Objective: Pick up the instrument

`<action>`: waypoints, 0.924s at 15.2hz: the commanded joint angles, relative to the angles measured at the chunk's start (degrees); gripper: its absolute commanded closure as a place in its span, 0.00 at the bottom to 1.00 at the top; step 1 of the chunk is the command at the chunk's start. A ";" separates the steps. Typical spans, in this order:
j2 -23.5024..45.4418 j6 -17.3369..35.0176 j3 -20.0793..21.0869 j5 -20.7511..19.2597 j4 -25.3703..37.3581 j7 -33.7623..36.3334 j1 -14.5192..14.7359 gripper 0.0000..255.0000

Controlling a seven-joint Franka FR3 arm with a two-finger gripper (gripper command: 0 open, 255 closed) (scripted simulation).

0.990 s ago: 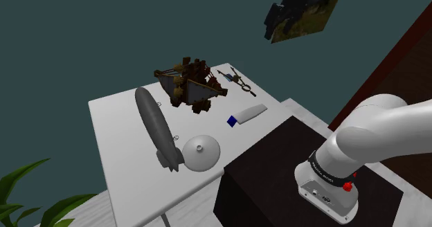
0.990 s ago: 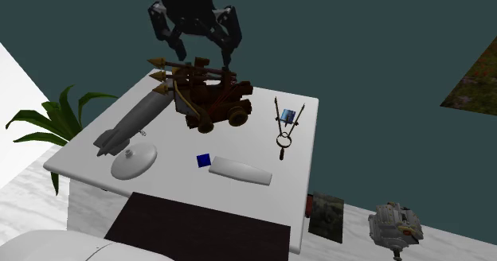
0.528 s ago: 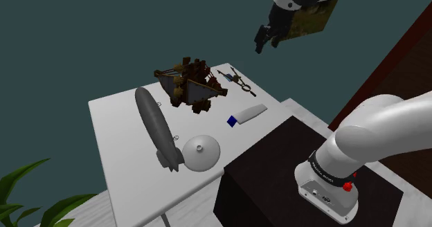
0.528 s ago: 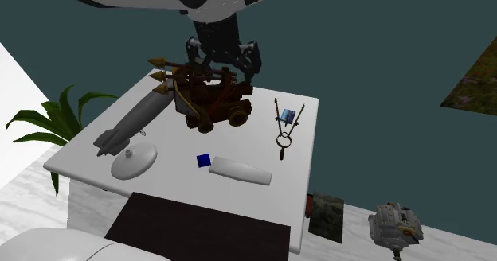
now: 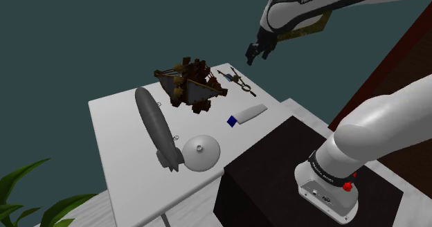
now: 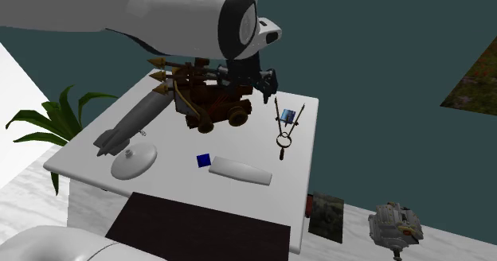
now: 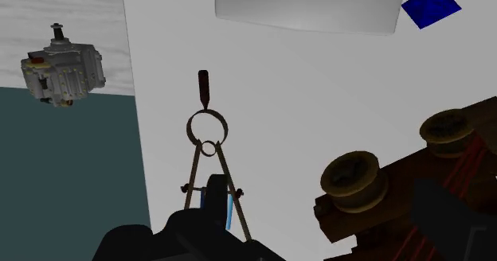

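The instrument is a pair of brass dividers with a ring at the hinge and a small blue part between the legs (image 5: 237, 81) (image 6: 286, 124) (image 7: 209, 152). It lies flat near the far corner of the white table (image 5: 118, 142). My black gripper (image 5: 257, 50) (image 6: 267, 83) hangs open in the air above that corner, between the brown wheeled model (image 6: 205, 92) and the dividers. In the wrist view the dividers lie ahead of the hand, closer to the near finger, and the other finger (image 7: 450, 216) stands over the model's wheels. Nothing is between the fingers.
A brown wooden ballista model (image 5: 188, 84) stands beside the dividers. Nearer lie a white oblong piece (image 5: 249, 113), a blue cube (image 5: 232, 120), a grey airship shape (image 5: 154, 125) and a grey dome (image 5: 201, 151). An engine-like block (image 6: 396, 226) sits on the floor, a plant (image 6: 56, 120) beside the table.
The arm has swung in and come down. In the second exterior view the gripper moved right, from above the brown model to just beside the dividers. Nothing on the table moved.
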 commanded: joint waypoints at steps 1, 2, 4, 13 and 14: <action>3.84 4.21 -0.57 -0.52 -0.08 -0.27 -0.43 0.00; 5.97 6.12 -0.88 -0.71 0.24 -0.45 -0.63 0.00; 10.34 9.80 -1.47 -1.02 1.13 -0.83 -1.02 0.00; 30.96 23.34 -3.42 -0.25 9.15 -3.41 -2.80 0.00; 33.27 24.48 -3.45 0.04 10.43 -3.78 -3.11 0.00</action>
